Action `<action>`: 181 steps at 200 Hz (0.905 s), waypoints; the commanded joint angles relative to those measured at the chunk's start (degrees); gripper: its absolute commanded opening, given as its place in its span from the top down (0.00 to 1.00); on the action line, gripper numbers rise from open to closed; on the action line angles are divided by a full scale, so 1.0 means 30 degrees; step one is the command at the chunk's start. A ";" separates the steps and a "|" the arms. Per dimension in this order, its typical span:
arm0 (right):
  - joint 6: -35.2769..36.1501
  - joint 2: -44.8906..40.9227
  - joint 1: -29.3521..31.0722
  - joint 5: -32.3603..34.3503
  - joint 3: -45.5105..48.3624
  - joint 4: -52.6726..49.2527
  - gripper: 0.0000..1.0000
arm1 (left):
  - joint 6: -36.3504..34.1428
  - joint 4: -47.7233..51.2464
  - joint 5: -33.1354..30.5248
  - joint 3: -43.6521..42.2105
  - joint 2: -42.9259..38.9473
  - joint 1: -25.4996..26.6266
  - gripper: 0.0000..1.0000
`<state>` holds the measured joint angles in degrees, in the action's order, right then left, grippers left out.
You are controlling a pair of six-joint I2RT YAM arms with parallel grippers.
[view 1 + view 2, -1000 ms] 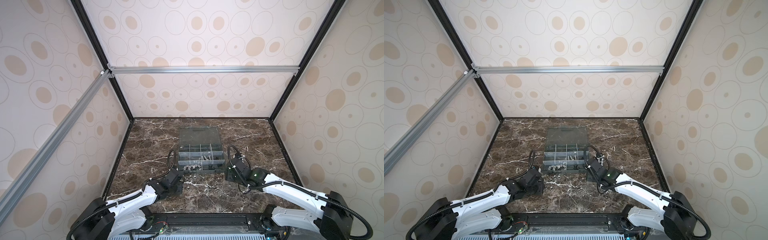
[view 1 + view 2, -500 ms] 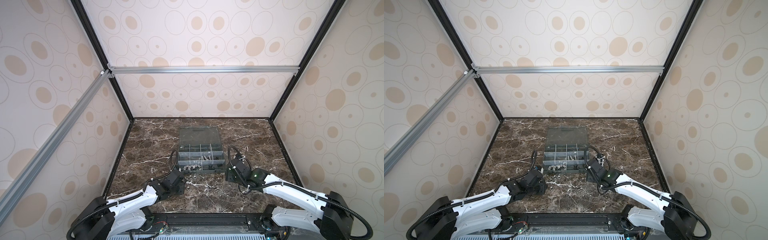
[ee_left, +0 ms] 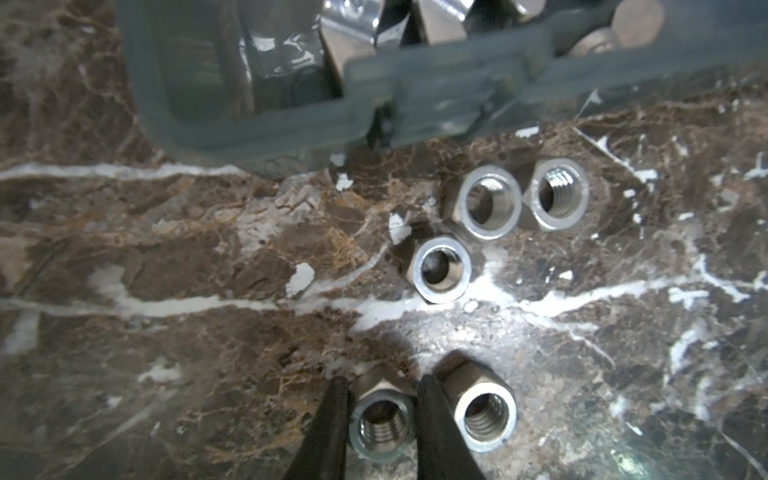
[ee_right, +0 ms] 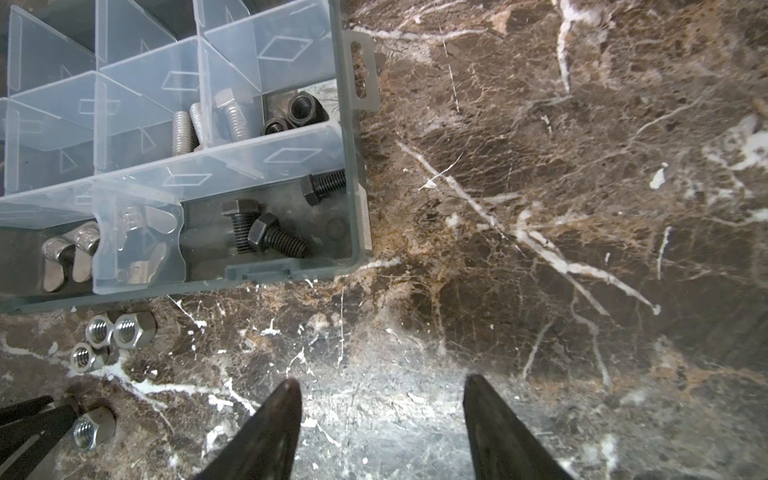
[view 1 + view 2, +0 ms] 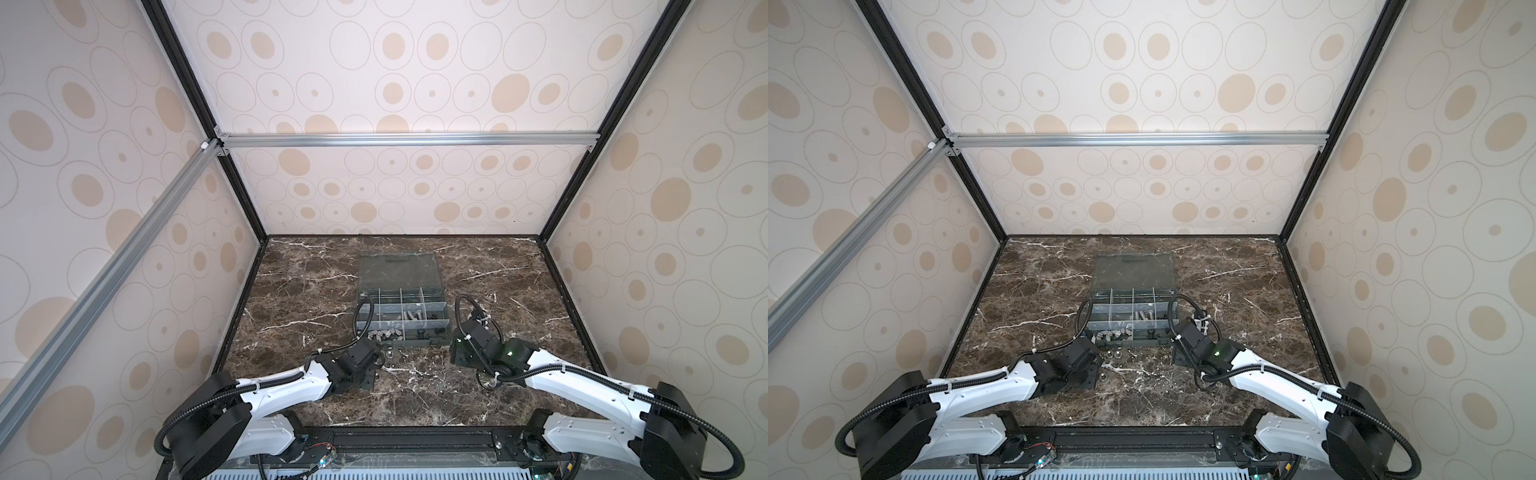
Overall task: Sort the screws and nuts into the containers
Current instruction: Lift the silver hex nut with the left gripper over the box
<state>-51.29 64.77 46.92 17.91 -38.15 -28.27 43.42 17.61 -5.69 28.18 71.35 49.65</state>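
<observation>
In the left wrist view my left gripper [image 3: 383, 384] is shut on a silver hex nut [image 3: 382, 419], one finger on each side of it. A second nut [image 3: 484, 417] lies right beside it, and three more nuts [image 3: 442, 270] sit closer to the organizer box [image 3: 291, 120]. My right gripper [image 4: 382, 382] stands open over bare marble, holding nothing. The right wrist view shows the containers [image 4: 357, 208]: black screws [image 4: 274, 239] in the corner one, silver screws [image 4: 230, 114] and black nuts [image 4: 299, 106] behind them, and silver wedge-like nuts [image 4: 66, 253] in another. In both top views the grippers [image 5: 376, 359] [image 5: 1177, 355] flank the box front.
The box [image 5: 401, 316] sits mid-table with its clear lid [image 5: 397, 270] folded back flat behind it. Patterned walls enclose the marble table [image 5: 498, 270] on three sides. The loose nuts [image 5: 1113, 354] lie just in front of the box, between the two arms.
The left arm has edged slightly to the right, and its jaws have narrowed. The right arm has not moved.
</observation>
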 commanded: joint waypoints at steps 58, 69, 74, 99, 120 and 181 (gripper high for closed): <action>-0.0434 -0.0418 0.0206 0.0389 0.0164 -0.0370 0.35 | -0.2150 0.1982 -0.1550 0.3818 0.0475 0.0165 0.78; -0.0309 -0.0328 0.0183 0.0363 0.0063 -0.0456 0.35 | -0.2700 0.2095 -0.1809 0.4922 0.0821 0.0106 0.78; -0.0265 -0.0311 0.0182 0.0344 -0.0033 -0.0547 0.35 | -0.2978 0.2111 -0.1898 0.5424 0.1037 0.0035 0.77; 0.0018 -0.0215 0.0174 0.0385 -0.0386 -0.0871 0.35 | -0.4272 0.1441 -0.2094 0.7666 0.2355 -0.0365 0.77; 0.0139 -0.0356 0.0183 0.0525 -0.0536 -0.1104 0.35 | -0.4893 0.0551 -0.2027 0.9350 0.3868 -0.1082 0.76; -0.0194 -0.1793 0.0181 0.0988 0.0053 -0.1467 0.35 | -0.6184 -0.1138 -0.0497 1.2041 0.7233 -0.3119 0.76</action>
<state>-51.13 61.17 46.94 18.94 -38.24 -30.35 28.08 16.19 -9.17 60.58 90.67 42.00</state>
